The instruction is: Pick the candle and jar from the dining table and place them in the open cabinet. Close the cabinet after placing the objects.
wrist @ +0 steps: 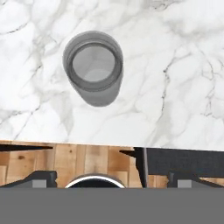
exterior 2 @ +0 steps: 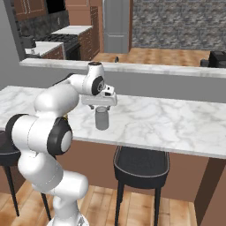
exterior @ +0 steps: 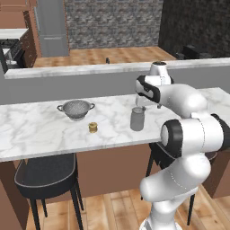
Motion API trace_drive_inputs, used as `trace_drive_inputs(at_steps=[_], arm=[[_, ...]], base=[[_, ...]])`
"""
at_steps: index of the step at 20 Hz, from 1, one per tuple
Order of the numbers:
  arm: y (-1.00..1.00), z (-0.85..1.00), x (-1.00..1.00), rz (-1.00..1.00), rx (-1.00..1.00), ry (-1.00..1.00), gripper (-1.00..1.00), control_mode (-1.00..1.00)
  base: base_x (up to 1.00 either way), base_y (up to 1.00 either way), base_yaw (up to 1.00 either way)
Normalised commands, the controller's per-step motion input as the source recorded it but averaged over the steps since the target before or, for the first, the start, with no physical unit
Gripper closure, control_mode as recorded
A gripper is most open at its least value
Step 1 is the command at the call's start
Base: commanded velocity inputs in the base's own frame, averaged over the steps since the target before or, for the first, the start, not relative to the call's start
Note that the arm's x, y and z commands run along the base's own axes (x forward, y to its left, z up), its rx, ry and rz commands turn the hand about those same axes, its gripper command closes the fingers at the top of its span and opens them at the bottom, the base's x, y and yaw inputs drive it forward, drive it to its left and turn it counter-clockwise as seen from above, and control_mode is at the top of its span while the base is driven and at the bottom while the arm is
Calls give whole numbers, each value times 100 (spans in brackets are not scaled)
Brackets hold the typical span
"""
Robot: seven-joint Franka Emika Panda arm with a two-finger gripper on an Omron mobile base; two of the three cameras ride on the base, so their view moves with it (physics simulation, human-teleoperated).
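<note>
The grey translucent jar (exterior: pixel 137 119) (exterior 2: pixel 102 118) stands upright on the white marble dining table (exterior: pixel 36 130) (exterior 2: pixel 167 119), near its front edge. My gripper (exterior 2: pixel 102 107) hangs higher than the jar and off to its front side, pointing down, jaws open and holding nothing. Looking down from the hand, the jar's open mouth (wrist: pixel 93 68) lies up and left of centre, beyond my open gripper (wrist: pixel 113 178). The small yellow-gold candle (exterior: pixel 93 127) sits on the table left of the jar, a few jar-widths away. The cabinet is out of view.
A steel colander (exterior: pixel 76 109) with two handles sits behind the candle. Dark stools (exterior: pixel 45 175) (exterior 2: pixel 141 161) stand tucked under the table's front edge. A raised grey ledge with a marble top (exterior: pixel 90 69) runs along the far side of the table.
</note>
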Motion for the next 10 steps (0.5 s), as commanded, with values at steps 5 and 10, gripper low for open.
trace_drive_inputs(at_steps=[5,10], arm=[[0,-19,28,0,0,0,-100,-100],[0,-21,29,0,0,0,-100,-100]], base=[[0,0,0],[0,0,0]])
